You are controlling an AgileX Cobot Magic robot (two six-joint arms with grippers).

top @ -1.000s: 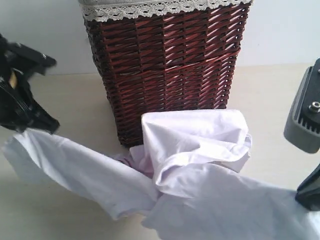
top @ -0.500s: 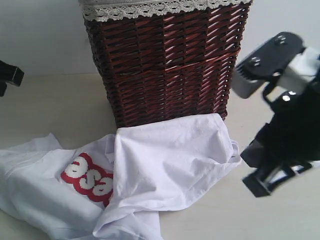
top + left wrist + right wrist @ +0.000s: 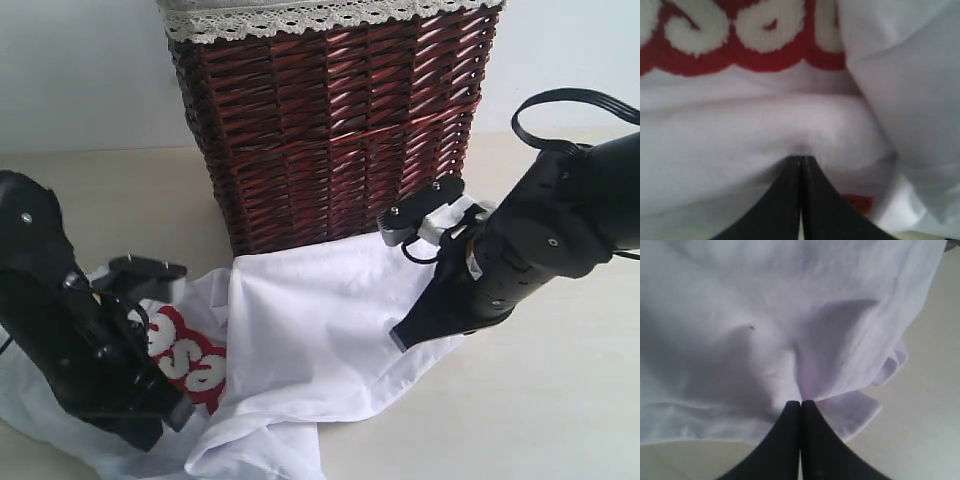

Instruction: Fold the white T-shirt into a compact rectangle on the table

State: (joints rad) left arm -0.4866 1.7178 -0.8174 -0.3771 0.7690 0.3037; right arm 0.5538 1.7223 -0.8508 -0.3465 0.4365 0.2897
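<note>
The white T-shirt [image 3: 320, 330] lies crumpled on the table [image 3: 560, 420] in front of the basket, its red-edged lettering [image 3: 185, 360] partly showing on the left. My left gripper [image 3: 150, 425] is down on the shirt's left part. In the left wrist view it [image 3: 800, 159] is shut, with cloth [image 3: 765, 120] puckered at its tips, just below the lettering [image 3: 740, 30] and near an orange tag [image 3: 860, 202]. My right gripper [image 3: 403, 340] rests on the shirt's right edge. In the right wrist view it [image 3: 800, 402] is shut, and folds of the shirt [image 3: 765, 315] gather into its tips.
A tall dark brown wicker basket [image 3: 330, 130] with a white lace-trimmed liner [image 3: 300, 18] stands right behind the shirt, close to both arms. Bare table [image 3: 920, 415] lies to the right of the shirt and along the front edge.
A second ago the shirt hung stretched between the grippers. It then dropped flat with both arms away. Both arms have now come down onto it and the jaws have closed.
</note>
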